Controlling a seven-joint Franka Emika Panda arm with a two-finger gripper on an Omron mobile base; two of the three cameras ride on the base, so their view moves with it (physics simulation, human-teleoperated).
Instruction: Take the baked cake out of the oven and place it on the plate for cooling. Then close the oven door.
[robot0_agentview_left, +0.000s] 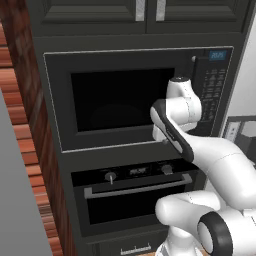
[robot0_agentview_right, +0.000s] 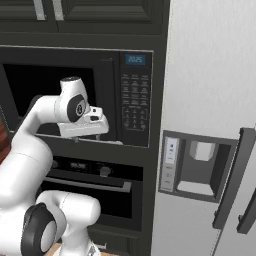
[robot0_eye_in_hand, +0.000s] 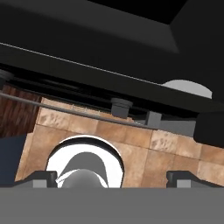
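Note:
The black oven (robot0_agentview_left: 131, 171) sits under the built-in microwave, with round knobs (robot0_agentview_left: 110, 176) and a small display on its panel. The oven door (robot0_agentview_left: 135, 202) stands shut, its silver bar handle (robot0_agentview_left: 137, 188) running across the top. My gripper (robot0_eye_in_hand: 112, 178) points downward in front of the microwave's lower edge, above the oven's panel, open wide with nothing between its fingertips (robot0_eye_in_hand: 41, 177). The hand view looks down past a knob (robot0_eye_in_hand: 120, 106) and the thin handle bar (robot0_eye_in_hand: 65, 109) to the tiled floor. The cake and the plate are out of view.
The black microwave (robot0_agentview_left: 120, 100) with its keypad (robot0_agentview_left: 212, 85) is right behind my hand (robot0_agentview_right: 82, 126). A grey fridge with a dispenser recess (robot0_agentview_right: 200, 165) and dark handles (robot0_agentview_right: 232, 180) stands to the right. A brick wall (robot0_agentview_left: 30, 150) lies left, dark cabinets (robot0_agentview_left: 100, 15) above.

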